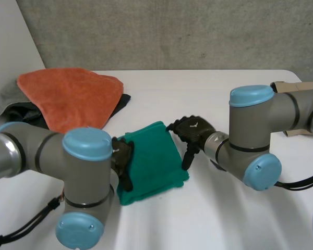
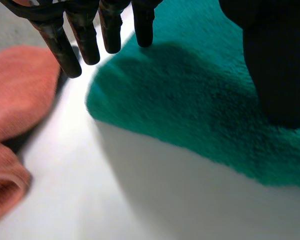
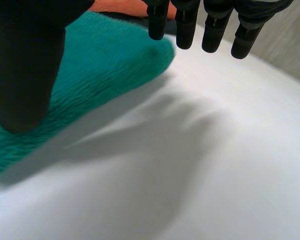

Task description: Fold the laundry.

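The white table [image 1: 214,219] carries a folded green terry towel [image 1: 154,161] near its middle, toward the front edge. By the far left corner, an orange terry cloth [image 1: 68,96] lies spread over a heap of dark grey clothes [image 1: 4,104]. A tan cardboard box [image 1: 297,88] sits at the right edge.

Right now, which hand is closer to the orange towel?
Left. The left hand sits at the edge of the green towel that faces the orange towel; the right hand is at the green towel's opposite edge, farther away.

Bright, soft, even light across the white table [image 1: 198,99].
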### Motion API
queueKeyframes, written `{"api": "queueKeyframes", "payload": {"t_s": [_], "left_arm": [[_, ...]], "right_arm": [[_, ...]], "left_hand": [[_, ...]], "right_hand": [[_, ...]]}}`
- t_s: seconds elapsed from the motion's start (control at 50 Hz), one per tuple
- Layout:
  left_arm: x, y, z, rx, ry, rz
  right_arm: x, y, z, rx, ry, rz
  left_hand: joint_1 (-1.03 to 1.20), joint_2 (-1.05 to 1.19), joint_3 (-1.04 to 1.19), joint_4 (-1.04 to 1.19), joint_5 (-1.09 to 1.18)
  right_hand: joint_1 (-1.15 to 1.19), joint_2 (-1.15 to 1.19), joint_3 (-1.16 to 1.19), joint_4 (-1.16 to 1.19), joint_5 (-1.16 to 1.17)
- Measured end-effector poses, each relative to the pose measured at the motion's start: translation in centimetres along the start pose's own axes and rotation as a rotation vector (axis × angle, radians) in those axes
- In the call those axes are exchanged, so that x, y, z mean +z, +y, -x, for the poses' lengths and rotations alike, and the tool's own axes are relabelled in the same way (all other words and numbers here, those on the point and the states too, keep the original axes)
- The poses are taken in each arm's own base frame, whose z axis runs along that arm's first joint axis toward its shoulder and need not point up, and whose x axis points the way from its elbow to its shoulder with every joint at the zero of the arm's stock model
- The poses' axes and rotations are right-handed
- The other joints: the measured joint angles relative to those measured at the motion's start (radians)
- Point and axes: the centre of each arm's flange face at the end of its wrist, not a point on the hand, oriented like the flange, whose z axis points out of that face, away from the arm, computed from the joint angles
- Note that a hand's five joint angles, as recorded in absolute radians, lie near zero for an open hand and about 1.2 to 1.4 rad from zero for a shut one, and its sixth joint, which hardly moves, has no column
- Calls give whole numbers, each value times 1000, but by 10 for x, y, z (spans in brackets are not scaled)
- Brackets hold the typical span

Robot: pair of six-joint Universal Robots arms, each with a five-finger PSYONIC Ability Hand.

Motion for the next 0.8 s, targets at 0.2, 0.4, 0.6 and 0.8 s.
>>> {"api": "queueKeyframes", "payload": {"t_s": [0.2,0.4,0.6,0.8], "left_arm": [[-6,-96,27,-5,111,-309],[-22,-149,26,39,441,-441],[-18,-145,19,45,532,-417],[-14,-140,17,40,525,-401]], "right_arm": [[-45,-13,22,-171,80,-176],[-64,30,76,-245,-29,-217],[-33,48,82,-275,-51,-228],[-11,44,78,-334,-25,-274]], "left_hand": [[0,0,0,0,0],[0,0,0,0,0],[0,0,0,0,0],[0,0,0,0,0]], "right_hand": [[0,0,0,0,0],[0,0,0,0,0],[0,0,0,0,0],[11,12,13,13,7]]}}
